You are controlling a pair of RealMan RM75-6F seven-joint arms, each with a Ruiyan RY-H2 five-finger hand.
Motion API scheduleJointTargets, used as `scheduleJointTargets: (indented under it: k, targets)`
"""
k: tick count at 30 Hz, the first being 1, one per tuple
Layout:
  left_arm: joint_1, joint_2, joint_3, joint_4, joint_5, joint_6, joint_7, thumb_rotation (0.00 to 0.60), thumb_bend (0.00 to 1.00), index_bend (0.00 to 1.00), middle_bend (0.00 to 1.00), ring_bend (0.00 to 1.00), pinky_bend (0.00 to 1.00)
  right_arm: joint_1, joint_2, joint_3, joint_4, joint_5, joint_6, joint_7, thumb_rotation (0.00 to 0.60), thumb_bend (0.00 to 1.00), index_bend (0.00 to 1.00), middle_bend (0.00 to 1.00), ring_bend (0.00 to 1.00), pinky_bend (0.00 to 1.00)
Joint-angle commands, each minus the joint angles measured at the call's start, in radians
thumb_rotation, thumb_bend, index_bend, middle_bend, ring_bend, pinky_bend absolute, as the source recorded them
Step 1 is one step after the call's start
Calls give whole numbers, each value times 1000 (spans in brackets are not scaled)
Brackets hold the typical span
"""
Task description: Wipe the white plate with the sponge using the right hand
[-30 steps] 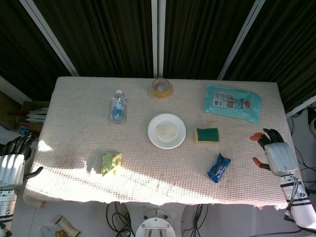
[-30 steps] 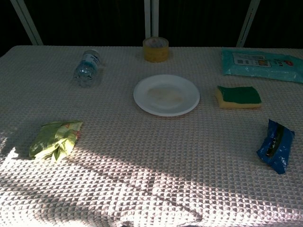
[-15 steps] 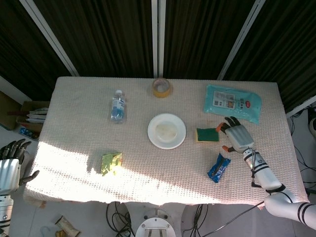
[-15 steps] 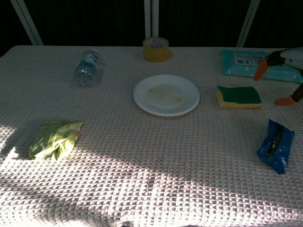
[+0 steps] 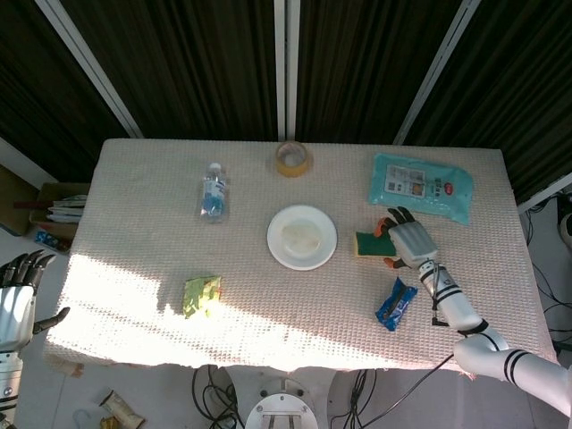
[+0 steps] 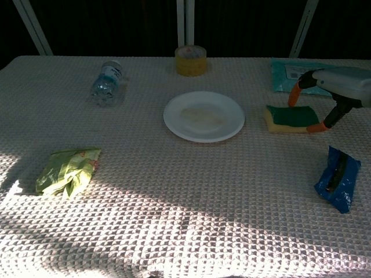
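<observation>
Right hand point(image 5: 408, 239): grey, orange-tipped fingers spread wide over the sponge, gripping nothing.
Sponge point(image 6: 288, 117): rectangular block, green scouring top, yellow foam base.
White plate point(image 6: 203, 116): round, smooth, on waffle-textured tablecloth point(image 6: 174, 191).

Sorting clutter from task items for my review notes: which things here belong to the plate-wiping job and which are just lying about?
Belongs to the job:
white plate
sponge
right hand, open over the sponge

Just lying about:
water bottle
roll of tape
wet wipes pack
blue wrapper
green wrapper
left hand, off the table edge
</observation>
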Motion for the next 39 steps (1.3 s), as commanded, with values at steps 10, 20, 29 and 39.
scheduleJointTargets:
  k: [10, 20, 29, 39]
  targets:
    - [3, 12, -1, -13, -4, -1, 10, 600, 6, 174, 120, 106, 163, 38, -37, -6, 54, 9, -30, 39, 600, 115, 229, 226, 52, 51]
    - [6, 17, 0, -21, 0, 2, 16, 600, 7, 184, 119, 106, 162, 46, -46, -22, 78, 3, -30, 56, 600, 176, 404, 339, 105, 53]
    - [11, 23, -1, -24, 3, 10, 16, 600, 7, 184, 119, 106, 163, 66, 20, -22, 23, -61, 35, 11, 600, 194, 491, 387, 140, 77]
    - [17, 27, -3, -30, 10, 24, 22, 600, 6, 184, 119, 106, 163, 270, -20, 24, -15, -83, -117, -259, 600, 214, 503, 383, 140, 80]
